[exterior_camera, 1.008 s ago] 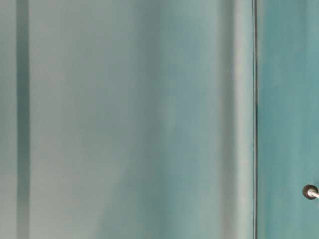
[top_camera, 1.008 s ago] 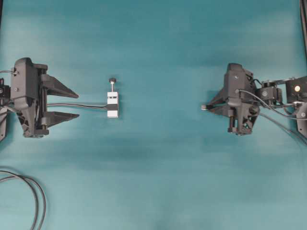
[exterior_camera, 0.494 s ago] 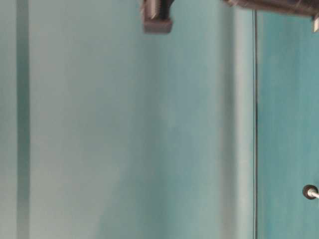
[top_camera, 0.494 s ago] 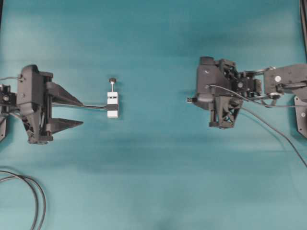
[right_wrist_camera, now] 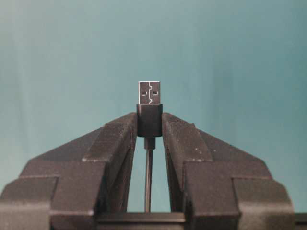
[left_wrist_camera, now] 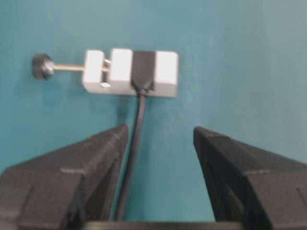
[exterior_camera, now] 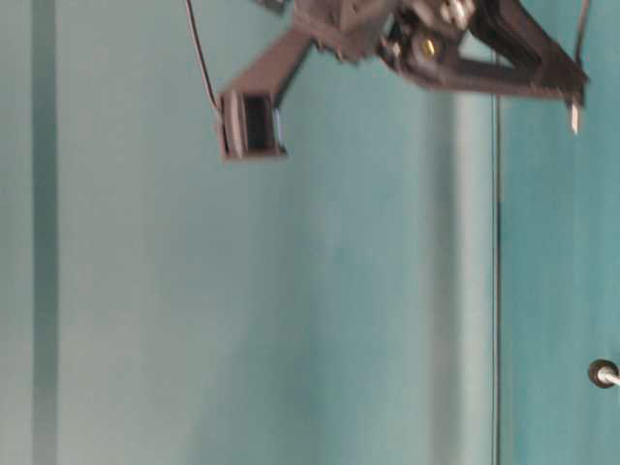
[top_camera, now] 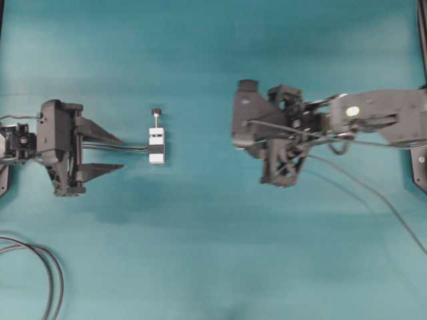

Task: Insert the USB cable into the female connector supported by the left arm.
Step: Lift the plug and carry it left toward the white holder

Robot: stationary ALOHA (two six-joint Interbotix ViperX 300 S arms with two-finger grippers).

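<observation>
Pinching the USB cable [right_wrist_camera: 149, 120] by its plug, the right gripper [right_wrist_camera: 149, 132] hangs well right of the female connector [top_camera: 157, 145] on the table, which the spread left gripper [left_wrist_camera: 160, 139] should clamp squarely first.

Left arm [top_camera: 27, 137]: matte black, boxy gripper body, small wires at the wrist. Left gripper [top_camera: 115, 153]: two solid pointed wedge fingers [left_wrist_camera: 67, 177], moulded black plastic.
Right arm [top_camera: 380, 119]: matte black long boom with a pale round marking, thin black cables along it. Right gripper [right_wrist_camera: 149, 122]: black stepped wedge fingers [right_wrist_camera: 110, 143], lattice-braced housing.
</observation>
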